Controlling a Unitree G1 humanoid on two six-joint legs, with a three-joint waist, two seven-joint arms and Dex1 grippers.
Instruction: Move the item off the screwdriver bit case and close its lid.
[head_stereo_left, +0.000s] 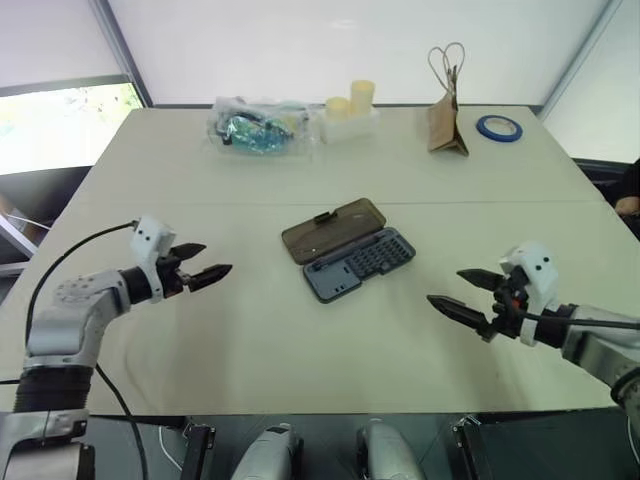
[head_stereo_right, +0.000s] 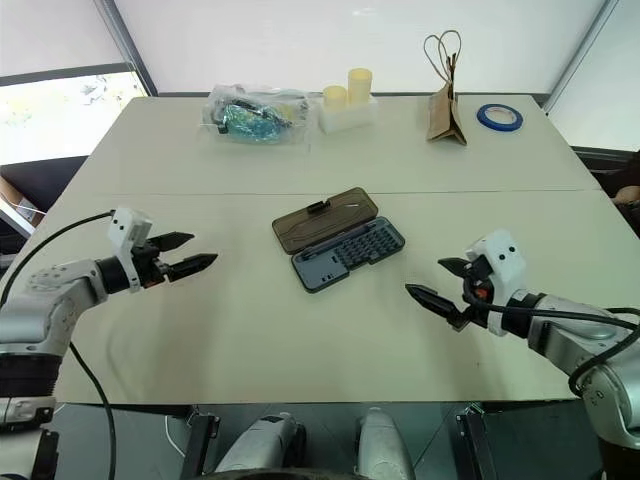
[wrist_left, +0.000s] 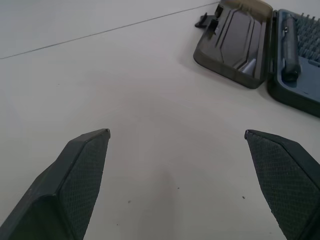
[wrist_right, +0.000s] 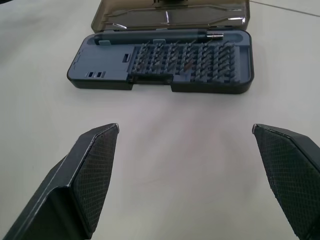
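- Case (head_stereo_left: 360, 262) lies open mid-table, set at an angle. Lid (head_stereo_left: 333, 229) is folded flat on the table on the far side of the tray, latch tab on its far edge.
- Rod (wrist_right: 155, 36) lies along the tray's hinge-side edge, next to the lid, with the rows of bits on its near side. Metal tip points toward the robot's right.
- Left gripper (head_stereo_left: 200, 264) hovers over bare table well to the left of the case, jaws spread wide, holding nothing.
- Right gripper (head_stereo_left: 466, 294) hovers to the right and near side of the case, jaws also spread wide and empty, aimed at the tray.
- Judgement: nothing done yet; rod on the tray, lid open.
- Risk: the rod is thin and low beside the hinge. A finger coming down there could catch the bits or the lid edge and shove the light case instead of pinching the rod.
- Risk: the rod could roll out of a shallow pinch and drop among the bits.
- Risk: swinging the lid with the rod still in place would jam it; pushing the lid one-handed may slide the whole case.
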